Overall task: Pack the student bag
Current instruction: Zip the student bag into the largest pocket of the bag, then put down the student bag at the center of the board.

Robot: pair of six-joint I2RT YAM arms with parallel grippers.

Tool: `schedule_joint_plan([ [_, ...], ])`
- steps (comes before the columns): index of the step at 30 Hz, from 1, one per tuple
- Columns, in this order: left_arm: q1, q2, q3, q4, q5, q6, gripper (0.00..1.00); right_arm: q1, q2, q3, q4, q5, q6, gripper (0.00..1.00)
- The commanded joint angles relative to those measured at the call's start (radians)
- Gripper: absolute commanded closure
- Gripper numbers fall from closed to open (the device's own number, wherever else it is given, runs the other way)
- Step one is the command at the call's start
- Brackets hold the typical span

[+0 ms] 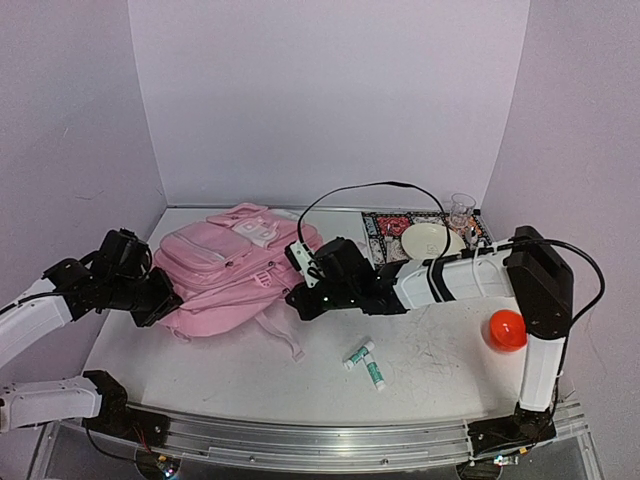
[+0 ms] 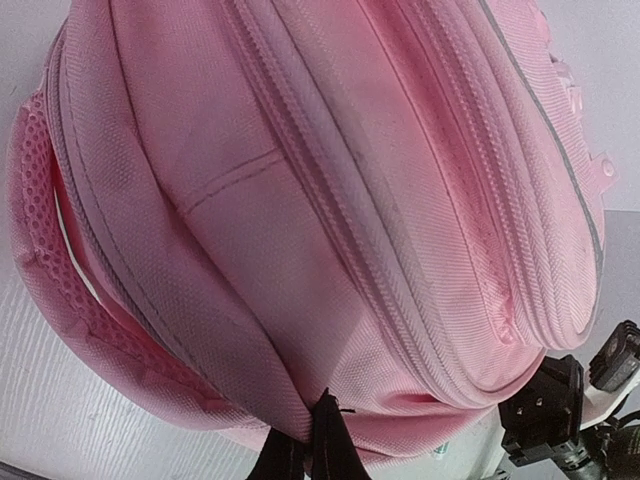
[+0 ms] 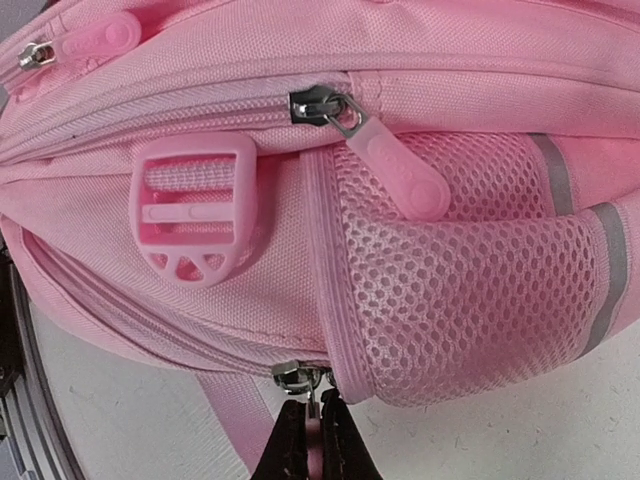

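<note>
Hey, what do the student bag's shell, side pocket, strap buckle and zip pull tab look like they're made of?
Student bag shell: matte woven cloth, likely synthetic, fine weave visible. Side pocket: open mesh fabric, holes throughout. Buckle: moulded plastic, smooth, slightly glossy. Pull tab: probably soft rubber or plastic, smooth and matte; its slider looks like shiny metal.

the white table [image 1: 440, 350] carries the student bag [image 1: 225, 270], a patterned mat [image 1: 383, 226], two tubes [image 1: 374, 373] and an orange ball [image 1: 506, 329].

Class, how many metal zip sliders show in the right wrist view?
3 on the student bag: a slider top left, another upper centre, a third at the bottom edge, its pull tab pinched in the right gripper. More may be hidden.
</note>
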Motion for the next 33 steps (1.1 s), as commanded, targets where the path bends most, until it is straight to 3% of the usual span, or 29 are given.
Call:
schedule_joint_plan([
  [1,0.027,0.006,0.045,-0.118,-0.063,0.077,1.0,-0.098,0.016,0.063,-0.022,0.111,0.026,1.0],
  [6,0.02,0.055,-0.056,0.111,0.228,0.079,1.0,-0.098,0.036,0.087,-0.02,0.053,0.007,1.0],
  [15,-0.038,0.072,-0.113,0.233,0.302,0.056,0.98,-0.098,0.043,0.068,-0.021,0.05,0.017,0.95],
  [19,-0.131,0.119,-0.135,0.333,0.293,0.007,0.95,-0.098,0.031,0.053,-0.017,0.054,0.036,0.84],
  [26,-0.339,0.321,0.016,0.377,0.171,0.05,0.78,-0.098,-0.037,-0.016,-0.016,0.08,0.052,0.72],
  [33,-0.354,0.358,0.145,0.306,0.089,0.123,0.51,-0.099,-0.144,-0.114,-0.005,0.113,0.088,0.66],
])
